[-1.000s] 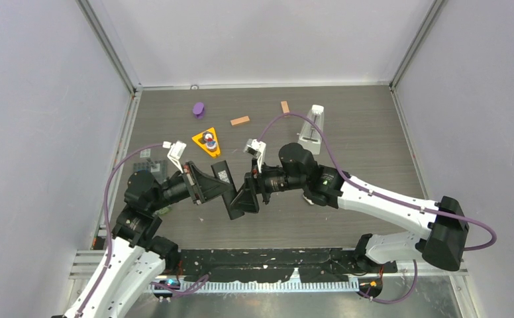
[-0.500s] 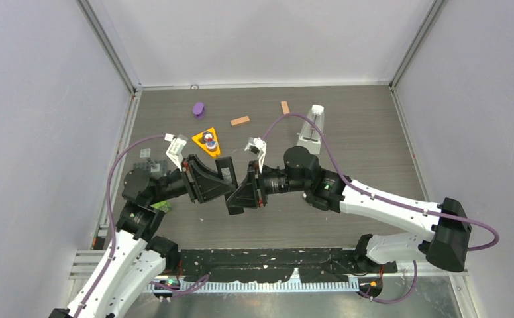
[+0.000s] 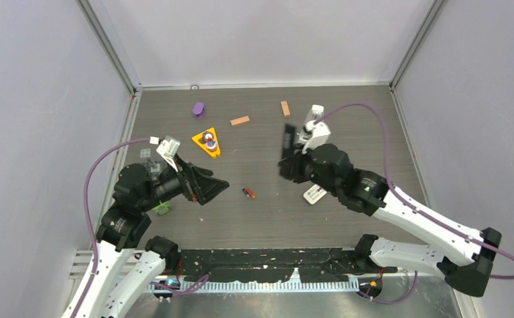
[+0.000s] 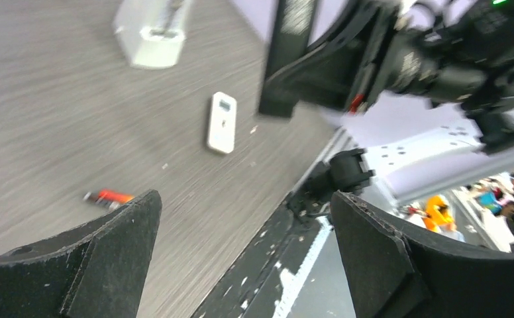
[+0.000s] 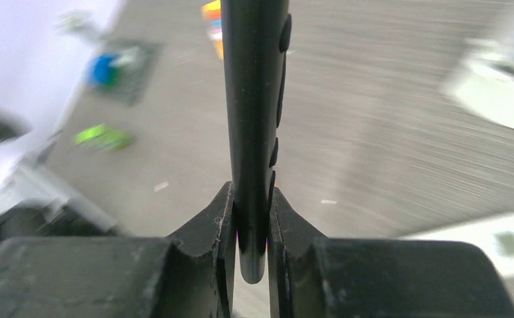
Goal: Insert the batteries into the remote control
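Observation:
My right gripper is shut on the lower end of a black remote control and holds it up off the table. The right wrist view shows the remote edge-on, clamped between both fingers of that gripper. One red-orange battery lies on the table between the two arms; the left wrist view shows the battery beside my left finger. My left gripper stands open and empty to the left of it, as its own view confirms. A small red, white and blue object sits on a yellow triangular tray.
A small white flat device lies under my right arm. A white stand is behind the held remote. Two orange-brown blocks and a purple piece lie at the back. A green item sits under my left arm.
The left gripper opened. The right gripper closed on the black remote and carried it up and to the back right. A red-orange battery now lies exposed between them.

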Robot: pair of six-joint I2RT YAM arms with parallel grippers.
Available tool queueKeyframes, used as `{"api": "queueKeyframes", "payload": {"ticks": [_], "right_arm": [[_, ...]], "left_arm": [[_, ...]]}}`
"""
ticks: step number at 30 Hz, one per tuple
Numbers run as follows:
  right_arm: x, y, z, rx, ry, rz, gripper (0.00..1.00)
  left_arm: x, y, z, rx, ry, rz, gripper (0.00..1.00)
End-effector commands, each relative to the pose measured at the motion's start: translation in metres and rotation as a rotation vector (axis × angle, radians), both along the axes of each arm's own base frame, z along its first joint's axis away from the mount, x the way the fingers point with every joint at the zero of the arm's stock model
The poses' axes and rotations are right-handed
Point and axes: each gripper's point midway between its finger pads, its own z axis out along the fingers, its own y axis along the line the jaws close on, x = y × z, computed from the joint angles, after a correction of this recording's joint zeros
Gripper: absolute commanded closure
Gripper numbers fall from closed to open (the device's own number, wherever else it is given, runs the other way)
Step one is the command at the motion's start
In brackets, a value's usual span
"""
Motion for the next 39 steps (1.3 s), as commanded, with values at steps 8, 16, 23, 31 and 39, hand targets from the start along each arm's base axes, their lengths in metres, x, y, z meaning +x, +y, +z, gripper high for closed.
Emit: {"api": "queueKeyframes", "payload": {"ticks": [8, 16, 23, 31, 39], "right_arm": [[0.085, -0.255, -0.054, -0.521, 0.107, -0.906, 0.95], [0.139, -0.311, -0.111, -0.800, 0.268, -0.965, 0.95], [0.158, -0.317, -0.158, -0.963, 0.365, -0.881, 0.95], [0.157, -0.314, -0.195, -1.036, 0.455, -0.785, 0.95], [0.141, -0.313, -0.217, -1.084, 0.554, -0.719, 0.85]], "left_arm": [[0.017, 0.021, -0.057, 0.119, 0.163, 0.172, 0.00], [0.017, 0.021, -0.066, 0.094, 0.187, 0.190, 0.00], [0.019, 0.019, -0.077, 0.068, 0.189, 0.192, 0.01], [0.014, 0.019, -0.069, 0.069, 0.132, 0.170, 0.01], [0.018, 0.017, -0.084, 0.100, 0.191, 0.166, 0.00]]}}
